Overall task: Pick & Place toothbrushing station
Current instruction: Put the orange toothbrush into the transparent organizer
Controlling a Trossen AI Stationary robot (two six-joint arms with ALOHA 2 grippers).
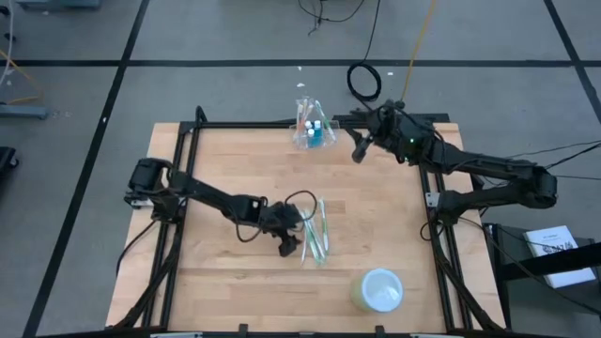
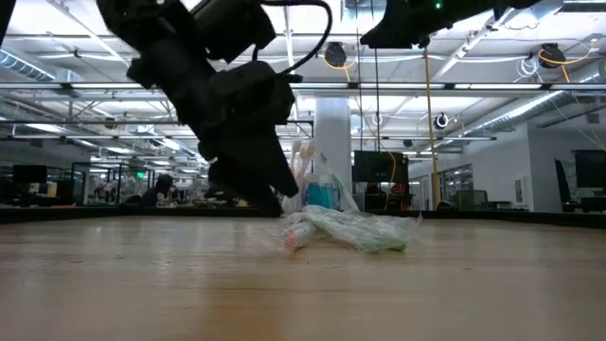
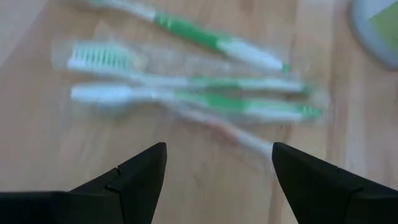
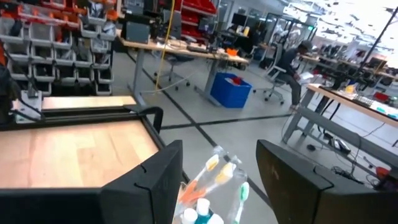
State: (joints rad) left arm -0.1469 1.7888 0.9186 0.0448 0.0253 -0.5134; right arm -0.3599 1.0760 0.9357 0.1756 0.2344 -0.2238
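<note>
- The station (image 1: 313,131), a clear cup with brushes and small white-capped blue bottles in it, stands at the far edge of the bench (image 1: 216,169), upright in the high view.
- The right gripper (image 1: 361,149) hangs just beside the station, jaws spread and empty; in the right wrist view the cup's contents show low between its fingers (image 4: 149,180).
- Risk: the cup is light and top-heavy. A finger touching one side first would probably tip it or push it off the far edge.
- Risk: clear, thin walls may flex or slip under a squeeze, and a brush sticking up could catch a finger.
- The left gripper (image 1: 291,240) is low at mid-bench, open, just beside the toothbrushes (image 1: 315,235), some in clear wrap. It holds nothing.
- Risk: closing there would grasp loose brushes or snag the wrap, not the station.
- A white-lidded tub (image 1: 378,289) stands near the front edge, well apart from both.
</note>
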